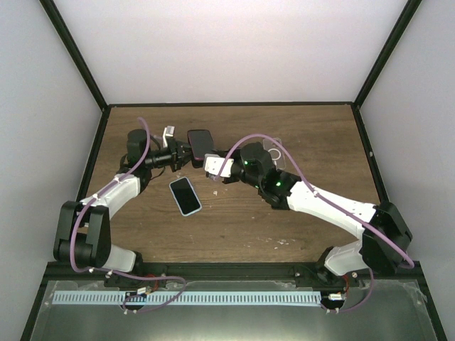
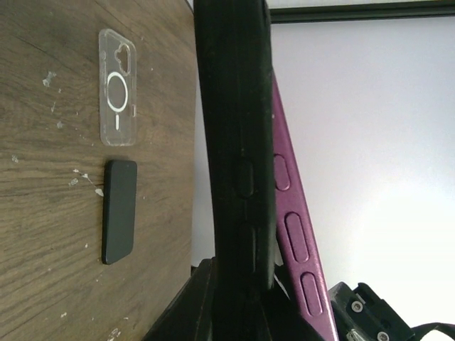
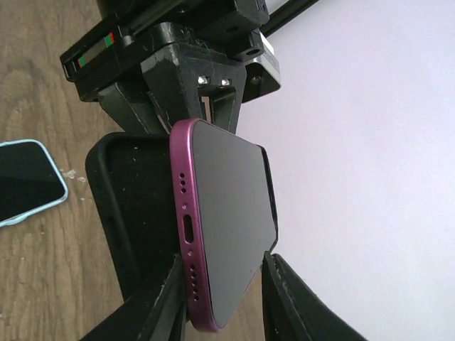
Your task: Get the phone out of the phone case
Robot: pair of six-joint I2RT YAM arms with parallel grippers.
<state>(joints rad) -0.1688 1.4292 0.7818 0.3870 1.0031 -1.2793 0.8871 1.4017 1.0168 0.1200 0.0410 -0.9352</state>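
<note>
My left gripper point(image 2: 242, 298) is shut on the lower end of the black phone case point(image 2: 234, 128), holding it roughly flat above the table. The purple phone point(image 2: 295, 227) leans out of the case, its near side peeled away from the case wall. In the right wrist view the phone point(image 3: 227, 206) stands in front of the empty black case point(image 3: 131, 192). My right gripper point(image 3: 220, 266) is closing on the phone's bottom corner, one finger on the purple edge and the other against the screen side. From above, both grippers meet at the case point(image 1: 200, 141).
A phone in a light blue case point(image 1: 185, 195) lies screen-up on the wooden table, in front of the left gripper. A clear empty case point(image 2: 117, 85) and a dark flat phone point(image 2: 119, 211) lie on the table's right half. White walls enclose the table.
</note>
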